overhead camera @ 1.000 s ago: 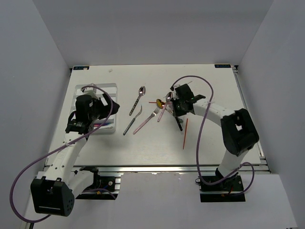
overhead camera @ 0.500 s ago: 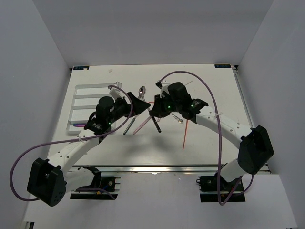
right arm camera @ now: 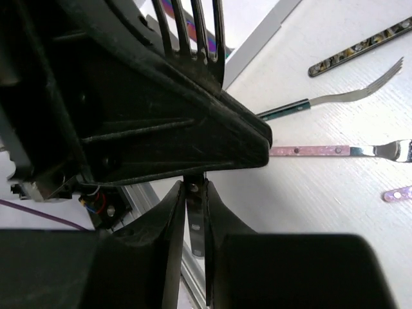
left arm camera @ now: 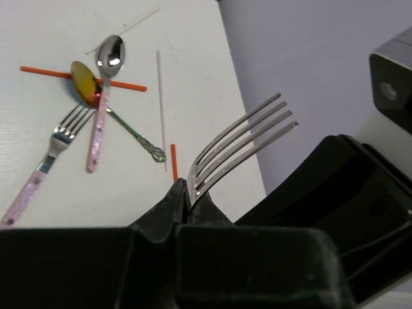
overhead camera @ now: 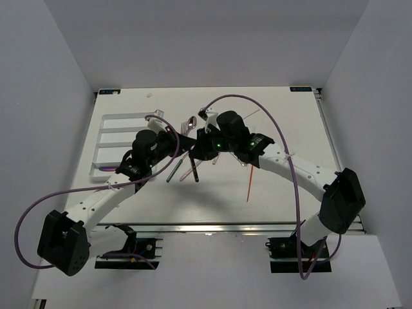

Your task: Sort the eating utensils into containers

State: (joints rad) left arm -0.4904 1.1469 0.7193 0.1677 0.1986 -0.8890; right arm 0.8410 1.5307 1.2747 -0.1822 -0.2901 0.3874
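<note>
While left claw [left arm camera: 187,194] and right claw [right arm camera: 195,190] both clench one fork [left arm camera: 246,132] above the counter [overhead camera: 290,116], a handover seems underway; next, right must let go so left can reach the cutlery tray [overhead camera: 119,116].

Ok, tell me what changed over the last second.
The left gripper swung from the tray to the middle and shut on the fork just below its tines. The right gripper carried that fork leftward to meet it, staying shut on its handle. The tray and the red stick did not move.
</note>
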